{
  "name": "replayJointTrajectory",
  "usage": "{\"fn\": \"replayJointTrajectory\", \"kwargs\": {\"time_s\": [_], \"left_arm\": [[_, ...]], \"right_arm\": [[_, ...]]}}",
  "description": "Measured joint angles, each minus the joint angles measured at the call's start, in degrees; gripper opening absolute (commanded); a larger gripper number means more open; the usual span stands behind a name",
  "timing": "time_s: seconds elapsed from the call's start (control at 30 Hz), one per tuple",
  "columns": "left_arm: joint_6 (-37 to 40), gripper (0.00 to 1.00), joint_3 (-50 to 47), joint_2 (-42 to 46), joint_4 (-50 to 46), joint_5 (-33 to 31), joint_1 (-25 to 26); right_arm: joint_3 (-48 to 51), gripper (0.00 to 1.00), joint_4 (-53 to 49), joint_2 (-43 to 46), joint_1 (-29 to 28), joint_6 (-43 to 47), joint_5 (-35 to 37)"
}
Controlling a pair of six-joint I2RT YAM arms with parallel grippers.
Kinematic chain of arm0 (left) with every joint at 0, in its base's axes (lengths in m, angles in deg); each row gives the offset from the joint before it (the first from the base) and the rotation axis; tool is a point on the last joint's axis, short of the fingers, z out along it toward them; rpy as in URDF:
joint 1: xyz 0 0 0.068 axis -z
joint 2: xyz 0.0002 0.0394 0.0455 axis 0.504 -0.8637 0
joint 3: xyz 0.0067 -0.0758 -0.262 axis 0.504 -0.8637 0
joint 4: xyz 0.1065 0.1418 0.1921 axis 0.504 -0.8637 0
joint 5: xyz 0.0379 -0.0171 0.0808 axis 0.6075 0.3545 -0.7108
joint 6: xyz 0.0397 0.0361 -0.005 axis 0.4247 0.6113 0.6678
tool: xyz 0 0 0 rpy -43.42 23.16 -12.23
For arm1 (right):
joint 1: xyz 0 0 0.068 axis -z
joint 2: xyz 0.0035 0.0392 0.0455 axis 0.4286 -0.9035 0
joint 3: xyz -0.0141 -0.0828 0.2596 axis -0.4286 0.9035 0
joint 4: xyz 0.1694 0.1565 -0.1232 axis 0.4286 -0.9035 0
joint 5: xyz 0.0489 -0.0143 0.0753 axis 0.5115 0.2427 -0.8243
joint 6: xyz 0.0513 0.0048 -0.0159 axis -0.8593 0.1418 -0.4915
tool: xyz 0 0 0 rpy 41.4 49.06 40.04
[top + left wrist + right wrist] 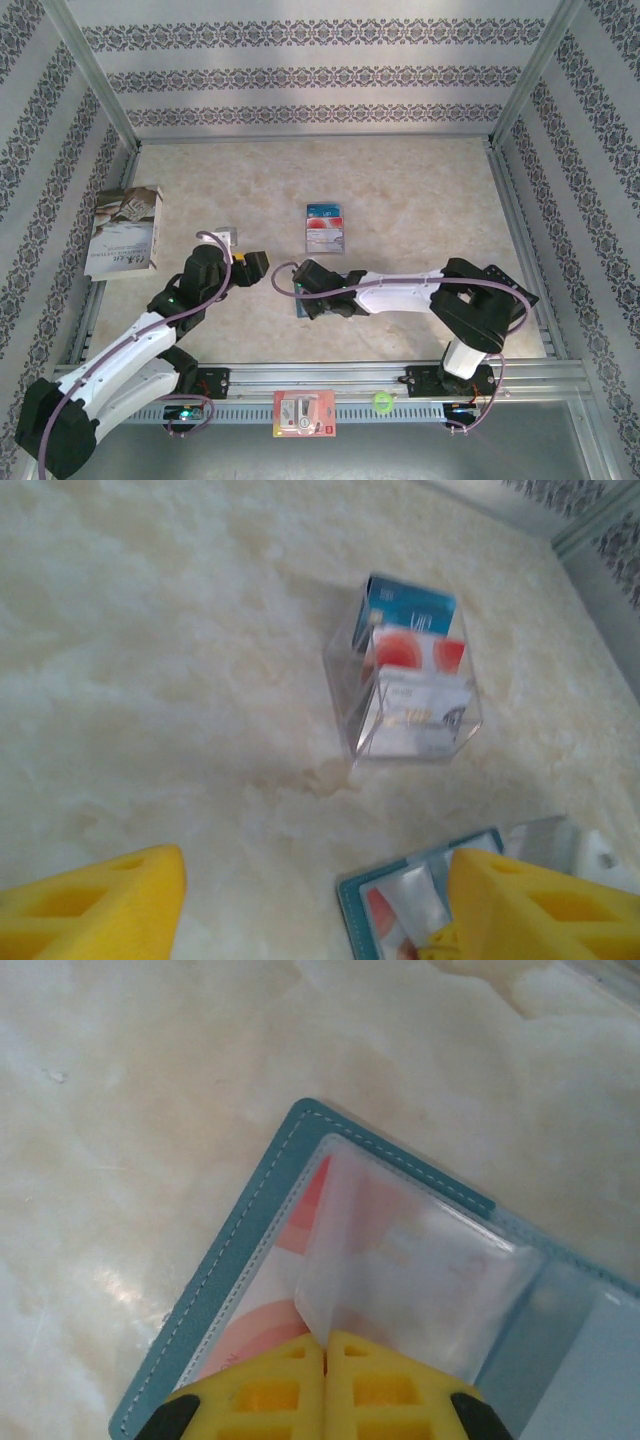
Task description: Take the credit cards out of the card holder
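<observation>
— Right pincer (325, 1340) clamped on the clear pocket of the flat teal stitched card holder (240, 1250), arm stretched out low.
— yep, left pincer (315, 870) gapes beside it, glossy blue and red-white cards (412, 670) beyond.

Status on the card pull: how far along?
Partly done: a few cards stand in a clear box on the table. In hand: the right gripper is shut on a translucent sheet in the open card holder. To do: a red-and-white card sits in its pocket. The left gripper is open nearby.
</observation>
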Motion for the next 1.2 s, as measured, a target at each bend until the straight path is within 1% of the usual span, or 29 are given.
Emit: {"fn": "replayJointTrajectory", "kwargs": {"time_s": [0.07,0.13,0.2,0.23,0.4,0.57,0.7,0.77,0.93,1.2], "left_arm": [[-1.1,0.50,-1.0,-2.4,1.1,0.5,2.0],[-2.1,0.35,-1.7,-5.9,2.8,1.1,4.6],[-3.1,0.25,-1.9,-9.6,4.9,1.5,6.7],[-3.4,0.22,-1.9,-11.3,6.0,1.7,7.5],[-4.8,0.16,-1.9,-21.2,14.0,3.0,11.3],[-5.7,0.05,0.0,-29.5,17.2,4.1,14.3],[-5.9,0.04,1.9,-32.6,17.4,4.4,14.8],[-5.8,0.00,2.6,-33.2,17.3,4.5,14.8],[-5.6,0.00,6.6,-35.9,14.0,4.5,14.8],[-5.2,0.00,9.2,-38.8,9.1,5.6,14.8]], "right_arm": [[2.7,0.00,2.8,2.2,0.7,-0.2,-1.8],[5.3,0.00,6.2,4.5,1.7,-0.6,-3.7],[7.3,0.00,9.0,6.2,2.5,-1.3,-5.2],[8.0,0.00,10.2,6.8,2.8,-1.7,-5.8],[11.6,0.00,15.7,8.8,4.0,-5.4,-8.0],[13.3,0.00,18.3,9.9,4.0,-8.3,-8.6],[14.1,0.00,20.4,10.0,4.0,-10.4,-8.6],[14.5,0.00,20.8,10.0,4.0,-11.0,-8.6],[15.3,0.00,21.1,10.4,4.0,-12.6,-8.5],[16.6,0.00,20.6,11.8,4.1,-15.3,-7.0]]}}
